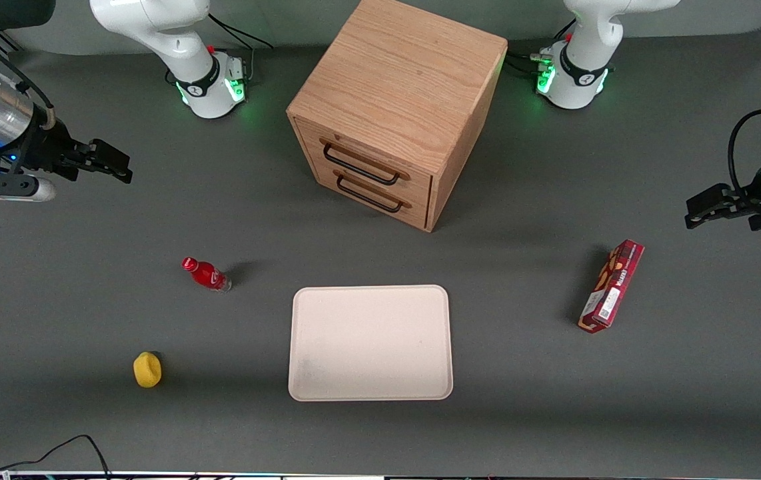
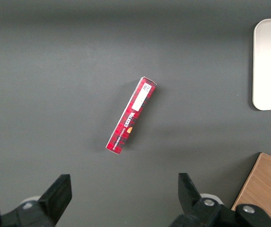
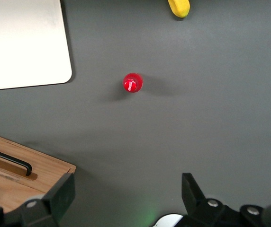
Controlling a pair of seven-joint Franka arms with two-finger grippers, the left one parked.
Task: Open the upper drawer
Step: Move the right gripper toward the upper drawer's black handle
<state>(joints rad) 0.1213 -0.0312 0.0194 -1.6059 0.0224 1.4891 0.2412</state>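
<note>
the upper drawer [image 1: 364, 162] of the oak cabinet [image 1: 397, 87] sits fully shut, its black handle [image 1: 360, 165] untouched, while the claw [image 1: 116, 167], fingers apart and empty, hovers over the tabletop [image 1: 520, 400] well apart from it, the whole pull still ahead.

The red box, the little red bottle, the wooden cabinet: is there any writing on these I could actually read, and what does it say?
Red box: white brand lettering along its side and a white label near one end, both too blurred to read.
Red bottle: white marking on its cap, too small to read.
Cabinet, upper drawer, tray, yellow object: no text.
Gripper, open, above the table at the working arm's end: no text.
</note>
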